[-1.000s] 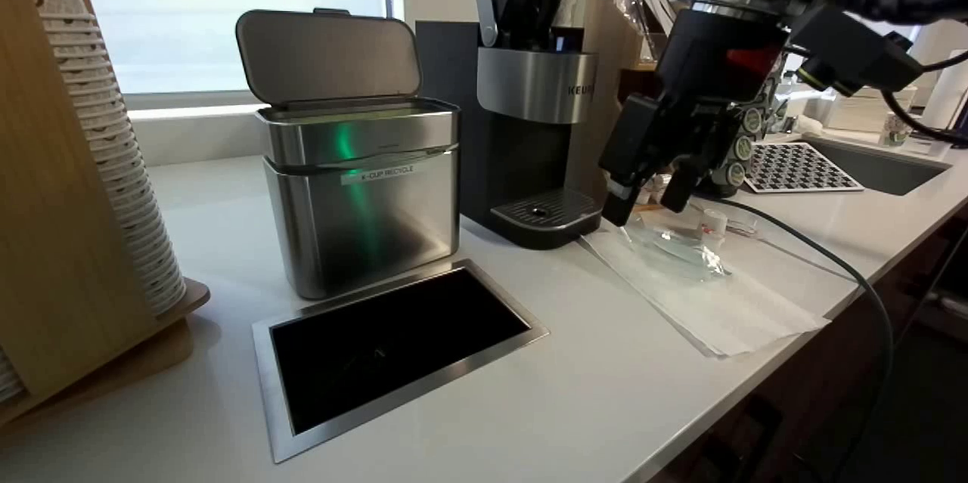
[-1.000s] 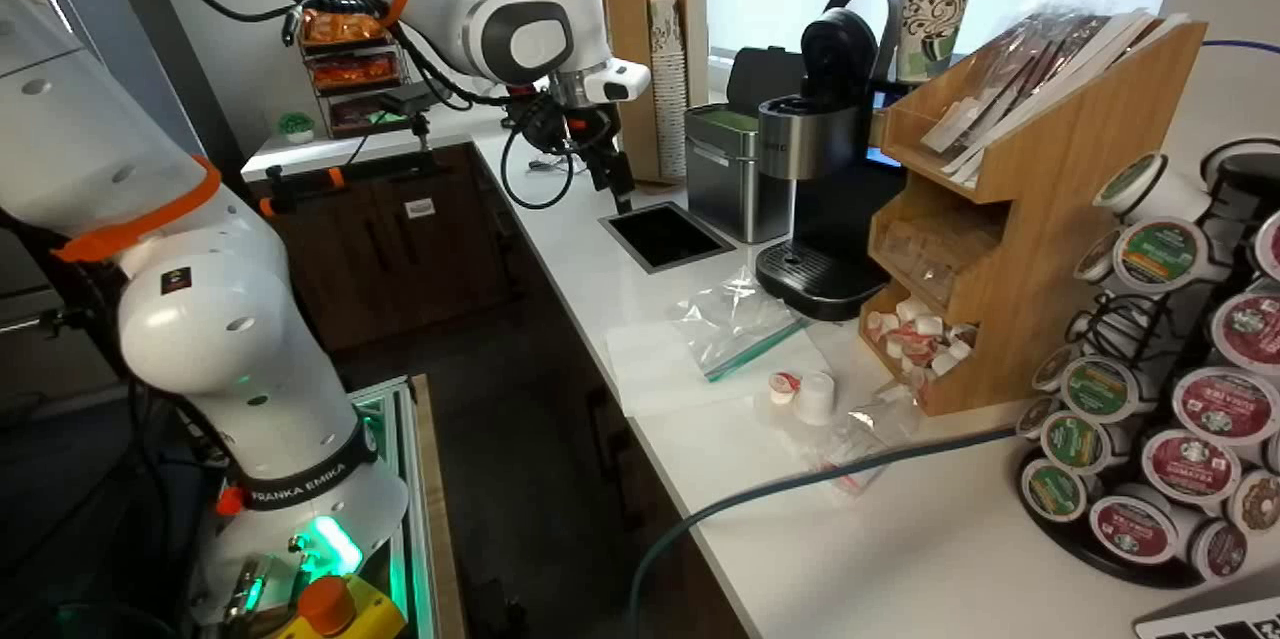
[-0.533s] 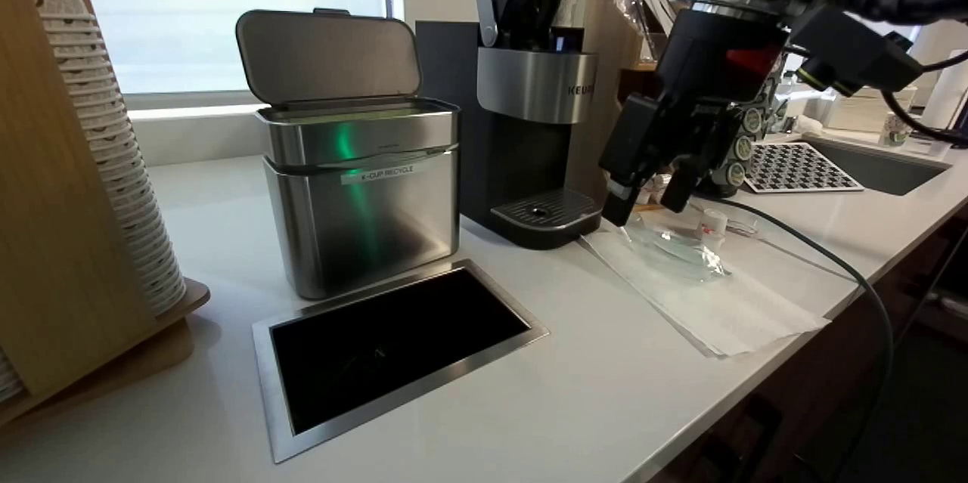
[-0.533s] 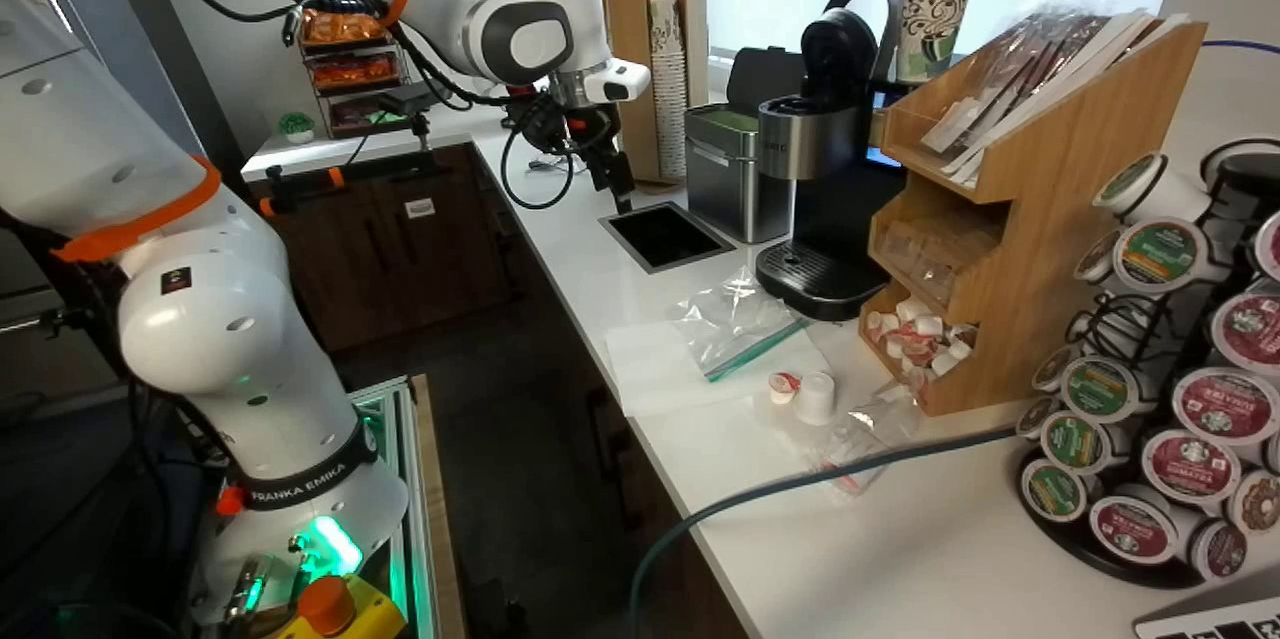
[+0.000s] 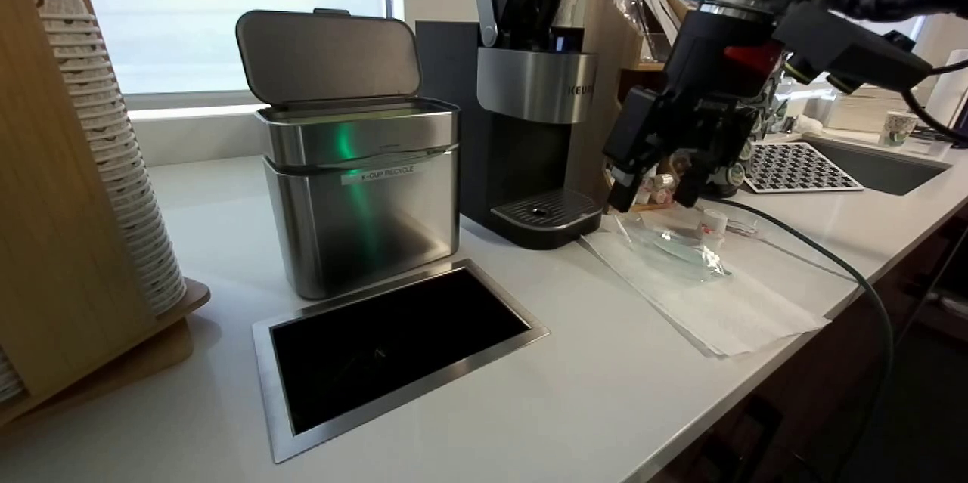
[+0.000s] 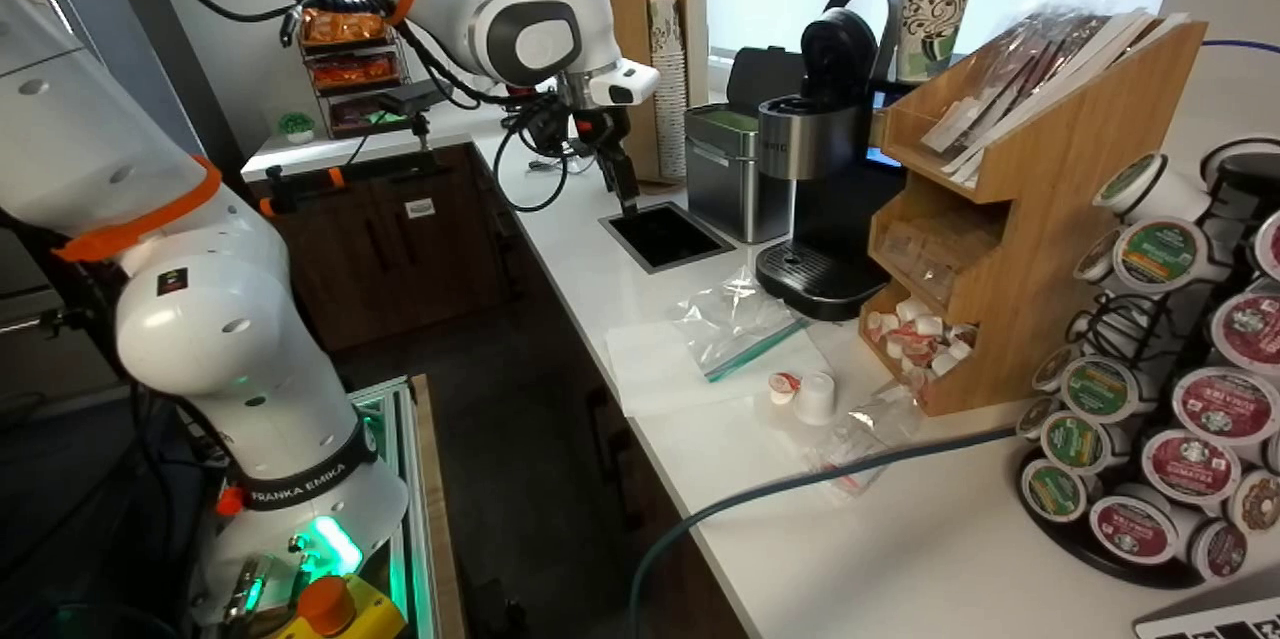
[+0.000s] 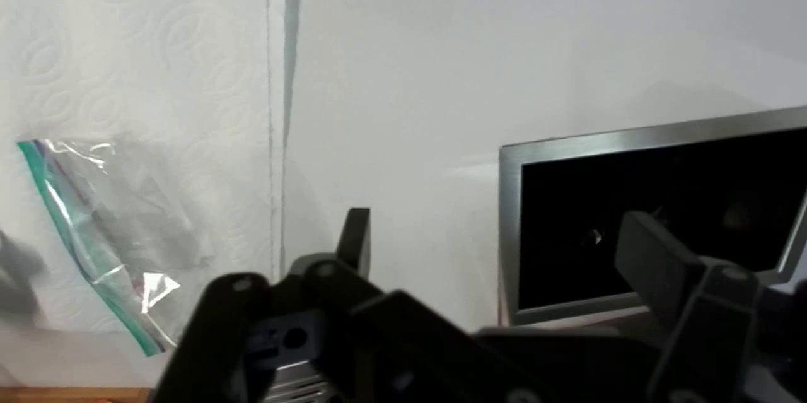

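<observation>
Green edges the clear bag (image 7: 123,226), slanting down-right at the wrist view's lower left. Your gripper (image 7: 496,224), empty and spread wide, is right of it, nearer the steel-rimmed hole (image 7: 510,233).

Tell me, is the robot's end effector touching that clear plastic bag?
Apart. In an exterior view, a stretch of white counter shows plainly between the end effector and the clear plastic bag.

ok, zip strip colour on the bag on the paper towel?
Teal green; the zip strip shows best in the wrist view.
</observation>
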